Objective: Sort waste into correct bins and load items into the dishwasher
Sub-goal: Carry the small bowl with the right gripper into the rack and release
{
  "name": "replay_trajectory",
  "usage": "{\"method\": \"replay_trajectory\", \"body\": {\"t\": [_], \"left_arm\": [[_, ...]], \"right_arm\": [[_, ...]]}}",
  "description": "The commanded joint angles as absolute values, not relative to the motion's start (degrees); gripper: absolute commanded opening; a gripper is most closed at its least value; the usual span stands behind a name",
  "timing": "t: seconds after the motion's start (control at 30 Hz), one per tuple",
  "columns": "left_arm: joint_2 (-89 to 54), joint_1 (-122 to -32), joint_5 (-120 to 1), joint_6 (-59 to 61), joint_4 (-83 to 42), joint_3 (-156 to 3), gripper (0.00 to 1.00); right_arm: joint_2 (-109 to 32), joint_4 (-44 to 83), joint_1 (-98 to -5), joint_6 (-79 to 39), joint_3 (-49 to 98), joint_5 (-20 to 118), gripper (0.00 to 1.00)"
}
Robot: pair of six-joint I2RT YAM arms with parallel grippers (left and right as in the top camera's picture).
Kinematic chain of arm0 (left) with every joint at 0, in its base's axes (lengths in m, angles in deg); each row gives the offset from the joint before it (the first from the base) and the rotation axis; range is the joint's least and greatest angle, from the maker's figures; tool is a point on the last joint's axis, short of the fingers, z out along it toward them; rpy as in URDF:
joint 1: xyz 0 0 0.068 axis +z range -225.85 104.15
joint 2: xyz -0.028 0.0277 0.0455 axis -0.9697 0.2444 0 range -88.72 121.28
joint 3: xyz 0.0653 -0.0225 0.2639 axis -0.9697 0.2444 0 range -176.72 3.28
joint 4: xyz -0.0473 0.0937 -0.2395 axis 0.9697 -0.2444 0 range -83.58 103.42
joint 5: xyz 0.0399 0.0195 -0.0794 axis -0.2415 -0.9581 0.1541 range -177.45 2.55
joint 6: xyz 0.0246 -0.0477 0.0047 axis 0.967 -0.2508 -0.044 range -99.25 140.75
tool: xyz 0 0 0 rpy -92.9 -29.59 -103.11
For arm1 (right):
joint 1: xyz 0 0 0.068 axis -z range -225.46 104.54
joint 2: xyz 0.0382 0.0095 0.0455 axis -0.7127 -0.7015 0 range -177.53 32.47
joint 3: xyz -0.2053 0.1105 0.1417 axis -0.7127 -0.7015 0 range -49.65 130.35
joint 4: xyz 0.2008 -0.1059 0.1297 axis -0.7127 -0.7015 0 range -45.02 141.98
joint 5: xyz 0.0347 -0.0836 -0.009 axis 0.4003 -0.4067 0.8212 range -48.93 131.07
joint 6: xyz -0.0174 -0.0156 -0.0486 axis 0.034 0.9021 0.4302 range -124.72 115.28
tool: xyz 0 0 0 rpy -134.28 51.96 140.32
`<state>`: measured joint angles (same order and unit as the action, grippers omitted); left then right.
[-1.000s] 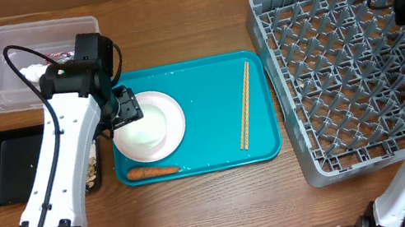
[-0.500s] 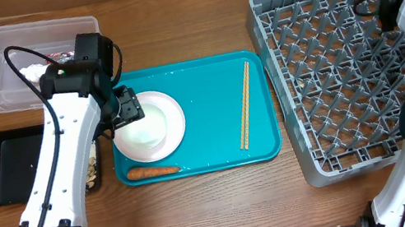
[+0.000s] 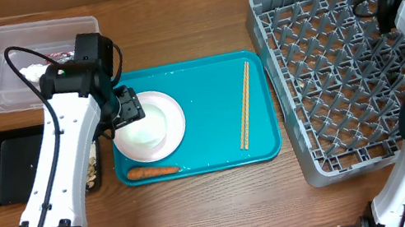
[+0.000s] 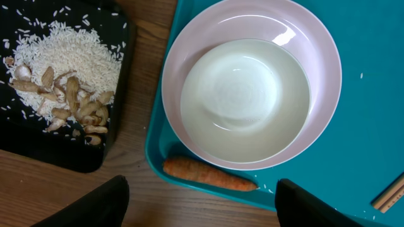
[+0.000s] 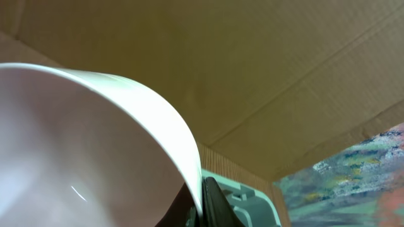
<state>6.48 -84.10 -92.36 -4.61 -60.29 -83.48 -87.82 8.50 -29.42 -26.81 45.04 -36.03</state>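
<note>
Right arm lowered slightly over dish rack far corner since a second ago. My right gripper pinches held bowl by its rim. Left gripper gapes wide above tray bowl; carrot just beside; chopsticks well apart on teal tray; rice scraps in black tray.

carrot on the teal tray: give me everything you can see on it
The carrot is small, whole and orange, with dull, slightly rough skin. It lies flat on the teal tray, parallel to the tray's near edge and close to its left corner. The bowl stands just behind it. From the left wrist the bowl's rim overlaps the carrot's far side, so I cannot tell whether they touch. Nothing is holding it.
</note>
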Motion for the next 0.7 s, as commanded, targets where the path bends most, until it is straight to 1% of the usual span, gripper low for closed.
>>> {"method": "replay_trajectory", "body": {"t": [0.0, 0.2, 0.43, 0.47, 0.53, 0.57, 0.6, 0.63, 0.67], "left_arm": [[5.3, -84.1, -91.9, -5.0, -60.2, -84.2, 0.76], [5.3, -84.1, -91.9, -5.0, -60.2, -84.2, 0.77], [5.3, -84.1, -91.9, -5.0, -60.2, -84.2, 0.77], [5.3, -84.1, -91.9, -5.0, -60.2, -84.2, 0.77], [5.3, -84.1, -91.9, -5.0, -60.2, -84.2, 0.77], [5.3, -84.1, -91.9, -5.0, -60.2, -84.2, 0.77], [5.3, -84.1, -91.9, -5.0, -60.2, -84.2, 0.77], [5.3, -84.1, -91.9, -5.0, -60.2, -84.2, 0.77], [5.3, -84.1, -91.9, -5.0, -60.2, -84.2, 0.77]], "right_arm": [[-87.5, 9.6, -29.3, -28.0, 41.9, -35.7, 0.04], [-87.5, 11.0, -30.1, -27.9, 40.5, -34.2, 0.04], [-87.5, 11.5, -33.6, -27.9, 40.5, -34.2, 0.05], [-87.5, 11.4, -34.3, -27.9, 40.5, -34.2, 0.10], [-87.5, 10.4, -35.9, -27.9, 40.5, -34.2, 0.25], [-87.5, 9.3, -36.7, -27.9, 40.5, -33.9, 0.37], [-87.5, 8.5, -37.4, -27.9, 40.5, -33.6, 0.52], [-87.4, 7.7, -38.0, -27.9, 40.5, -33.2, 0.58], [-87.4, 6.8, -38.6, -27.9, 40.5, -32.6, 0.61]]}}
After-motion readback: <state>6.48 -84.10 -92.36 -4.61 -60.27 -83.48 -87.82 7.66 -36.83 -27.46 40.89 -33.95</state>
